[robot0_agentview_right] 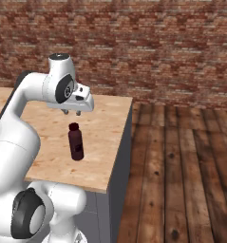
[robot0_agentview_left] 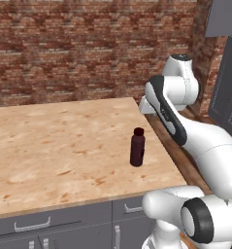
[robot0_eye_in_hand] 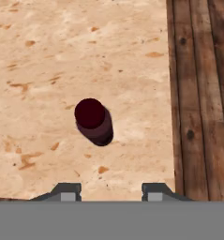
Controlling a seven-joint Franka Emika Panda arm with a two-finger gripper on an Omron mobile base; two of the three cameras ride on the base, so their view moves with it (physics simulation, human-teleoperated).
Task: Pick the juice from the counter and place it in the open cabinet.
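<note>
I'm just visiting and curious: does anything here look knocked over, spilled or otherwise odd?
Nothing stands out. The juice stands upright and capped on the counter, near its right edge, with no spill around it. The end effector hangs above it, open, not touching.

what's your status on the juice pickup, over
Gripper open, empty, hovering above the juice. Juice upright on the counter near its right edge, untouched. Nothing between gripper and bottle.

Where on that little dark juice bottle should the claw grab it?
Probably from straight above, closing on the body just below the cap. The juice stands upright and alone on the counter, and the open gripper hangs above it, so both sides are free for the fingers.
</note>
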